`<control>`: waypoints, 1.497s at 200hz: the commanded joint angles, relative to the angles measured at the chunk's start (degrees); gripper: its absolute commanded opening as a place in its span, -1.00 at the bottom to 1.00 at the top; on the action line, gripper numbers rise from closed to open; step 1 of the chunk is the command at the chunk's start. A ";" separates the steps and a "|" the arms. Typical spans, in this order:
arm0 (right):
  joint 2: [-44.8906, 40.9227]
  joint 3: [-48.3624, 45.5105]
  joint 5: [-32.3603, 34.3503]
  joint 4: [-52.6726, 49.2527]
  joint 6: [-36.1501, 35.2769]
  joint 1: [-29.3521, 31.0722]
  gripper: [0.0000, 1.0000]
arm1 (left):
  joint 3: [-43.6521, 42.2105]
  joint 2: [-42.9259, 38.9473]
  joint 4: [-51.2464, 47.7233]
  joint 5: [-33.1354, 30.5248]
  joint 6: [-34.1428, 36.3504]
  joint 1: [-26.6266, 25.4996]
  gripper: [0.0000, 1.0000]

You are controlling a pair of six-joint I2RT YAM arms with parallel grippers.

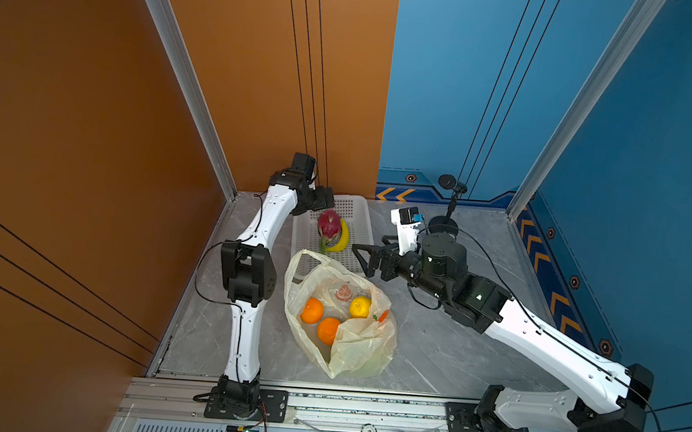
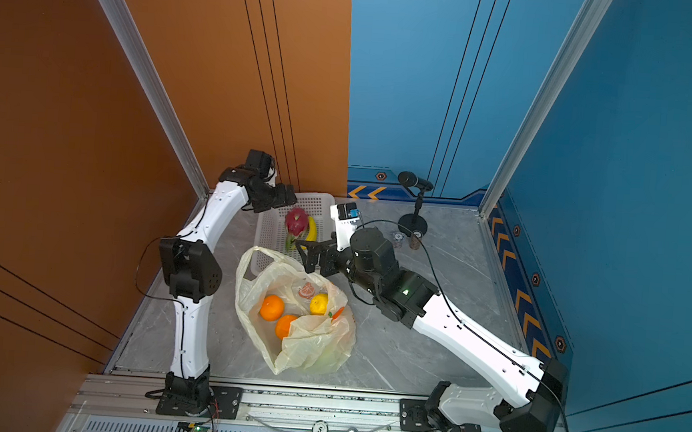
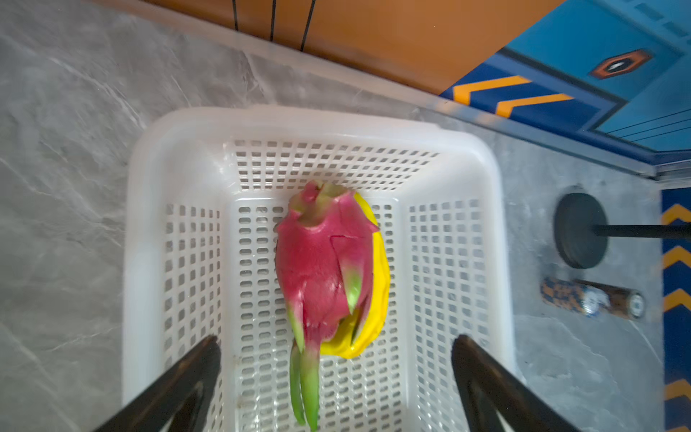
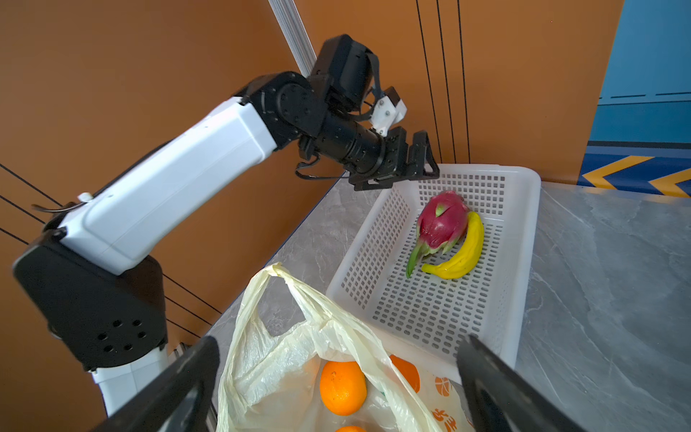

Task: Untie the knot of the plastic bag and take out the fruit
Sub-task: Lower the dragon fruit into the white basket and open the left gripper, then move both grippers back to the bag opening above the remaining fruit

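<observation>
On table (image 1: 451, 358), plastic bag (image 1: 362, 347) gaping, oranges (image 1: 312, 310) inside, left hand (image 3: 334, 338) spread, right hand (image 1: 368, 243) spread.

White perforated plastic basket (image 1: 358, 220) sits at back of grey marble-look table (image 1: 451, 349), left of centre. In it: magenta dragon fruit (image 1: 328, 224), w/ curved yellow banana (image 1: 343, 240) touching its right side. Thin pale-yellow plastic bag (image 1: 362, 347) lies just in front, handle loop over basket's front rim. In bag: two oranges (image 1: 312, 310) at left, round yellow fruit (image 1: 360, 307) at right. Black mic stand (image 1: 452, 205) at back, right of basket.
</observation>
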 commanded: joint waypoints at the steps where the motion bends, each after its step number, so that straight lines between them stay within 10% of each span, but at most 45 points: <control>1: -2.44 -1.72 0.82 -1.07 0.87 0.10 0.99 | -3.84 -6.76 -1.09 -0.93 0.68 -0.87 0.95; 132: -3.32 -2.47 -3.14 -18.97 1.43 1.74 0.81 | -41.51 -53.19 2.07 5.73 0.00 -7.23 0.95; 205: 5.59 -3.48 -2.09 -19.91 5.02 6.72 0.37 | -51.01 -65.83 -8.33 -12.69 -3.83 -25.82 0.75; 299: 6.26 -18.82 2.11 -22.56 8.74 16.84 0.18 | -76.05 -70.90 -3.20 -16.95 -24.48 -46.35 0.52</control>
